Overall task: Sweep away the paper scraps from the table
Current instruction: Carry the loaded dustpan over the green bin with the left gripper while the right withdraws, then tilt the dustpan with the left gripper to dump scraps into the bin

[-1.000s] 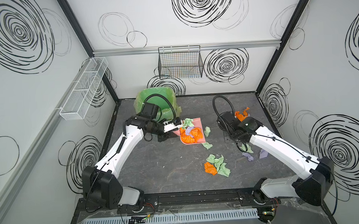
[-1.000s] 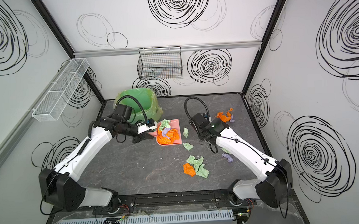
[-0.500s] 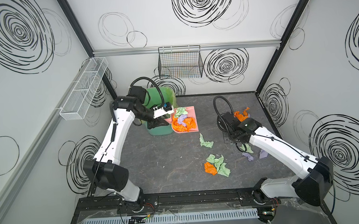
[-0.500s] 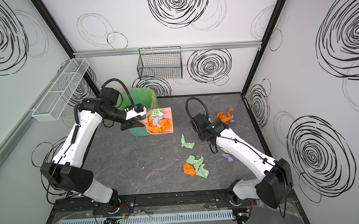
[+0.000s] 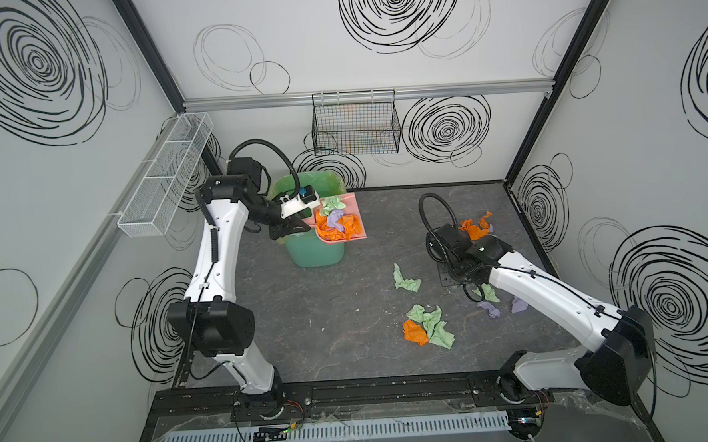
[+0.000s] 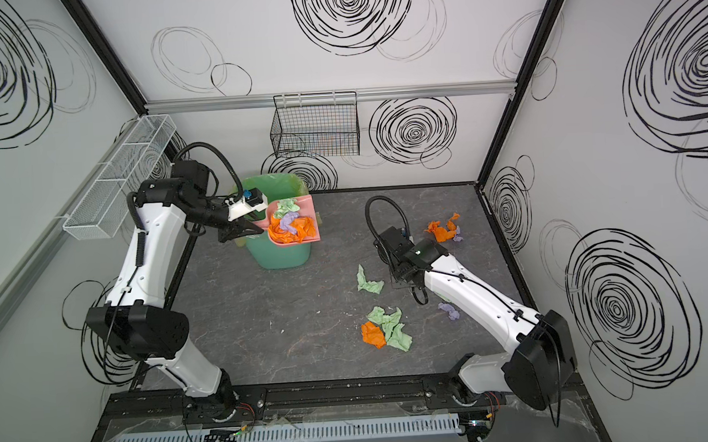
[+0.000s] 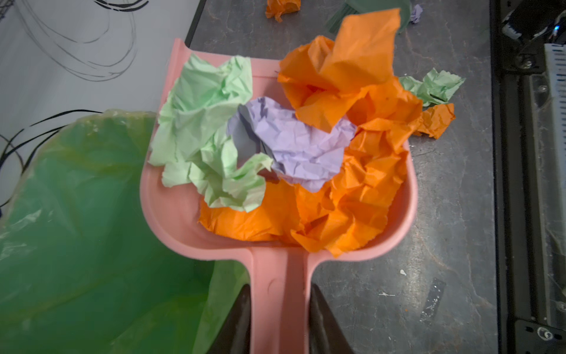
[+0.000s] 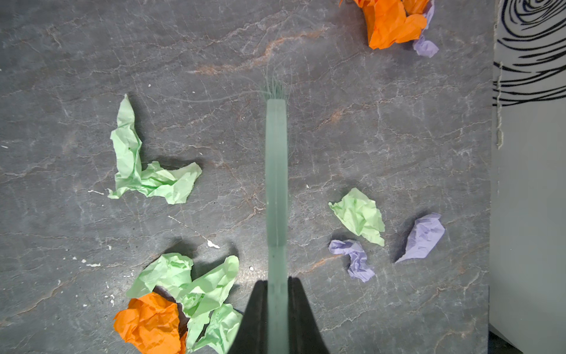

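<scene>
My left gripper (image 7: 279,288) is shut on the handle of a pink dustpan (image 7: 171,208), which it holds level above the near rim of the green bin (image 5: 314,249). Orange, pale green and lilac paper scraps (image 7: 352,190) fill the pan (image 6: 312,216). More paper scraps lie on the dark grey table (image 5: 328,315): a green one (image 5: 405,279), a green and orange cluster (image 5: 428,330), lilac ones (image 5: 490,308) and an orange one (image 5: 475,228) at the back right. My right gripper (image 8: 277,280) is shut on a pale green brush handle (image 8: 276,168), low over the table among the scraps.
The bin's yellow-green liner (image 7: 76,230) gapes beside the pan. A black wire basket (image 5: 355,126) hangs on the back wall and a white wire rack (image 5: 162,174) on the left wall. A black frame rail (image 5: 353,392) edges the table's front.
My left arm has lifted the loaded dustpan off the table and carried it back and left to above the bin. The right arm has stayed where it was.
</scene>
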Robot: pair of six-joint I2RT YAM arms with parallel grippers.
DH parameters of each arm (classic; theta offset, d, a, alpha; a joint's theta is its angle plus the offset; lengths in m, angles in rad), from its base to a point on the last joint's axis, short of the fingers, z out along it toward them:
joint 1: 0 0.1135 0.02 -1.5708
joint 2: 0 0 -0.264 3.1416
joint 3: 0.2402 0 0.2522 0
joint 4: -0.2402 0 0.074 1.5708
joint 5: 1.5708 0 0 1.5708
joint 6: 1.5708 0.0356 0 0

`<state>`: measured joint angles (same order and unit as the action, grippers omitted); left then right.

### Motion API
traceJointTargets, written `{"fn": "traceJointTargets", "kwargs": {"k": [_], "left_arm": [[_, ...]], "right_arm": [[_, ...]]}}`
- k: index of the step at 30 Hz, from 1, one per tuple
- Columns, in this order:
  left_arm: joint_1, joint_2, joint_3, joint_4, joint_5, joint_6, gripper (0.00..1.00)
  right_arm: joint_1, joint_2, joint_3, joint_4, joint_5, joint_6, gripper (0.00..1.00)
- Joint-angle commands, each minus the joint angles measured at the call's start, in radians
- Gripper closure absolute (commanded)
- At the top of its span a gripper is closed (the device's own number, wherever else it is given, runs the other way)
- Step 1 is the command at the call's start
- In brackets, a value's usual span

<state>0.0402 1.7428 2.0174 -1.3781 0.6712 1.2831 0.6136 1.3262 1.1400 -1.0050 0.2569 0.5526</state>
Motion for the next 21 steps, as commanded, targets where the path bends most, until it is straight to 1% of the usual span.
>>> {"fn": "traceJointTargets", "kwargs": {"k": [1, 7, 10, 15, 21], "left_arm": [[0.032, 0.043, 0.112, -0.028, 0.017, -0.001, 1.0], [0.09, 0.19, 0.365, -0.027, -0.01, -0.045, 1.0], [0.092, 0.256, 0.461, -0.026, -0.081, -0.036, 1.0], [0.072, 0.303, 0.516, -0.022, -0.234, 0.018, 1.0], [0.072, 0.294, 0.508, 0.048, -0.394, 0.068, 1.0]], "right_arm": [[-0.002, 0.005, -0.018, 0.022, 0.001, -0.002, 1.0], [0.001, 0.005, -0.039, 0.031, -0.008, -0.001, 1.0], [0.0, -0.002, -0.044, 0.029, -0.002, -0.002, 1.0], [0.0, -0.008, -0.046, 0.03, 0.004, -0.002, 1.0], [0.002, 0.003, -0.052, 0.043, -0.004, 0.0, 1.0]]}}
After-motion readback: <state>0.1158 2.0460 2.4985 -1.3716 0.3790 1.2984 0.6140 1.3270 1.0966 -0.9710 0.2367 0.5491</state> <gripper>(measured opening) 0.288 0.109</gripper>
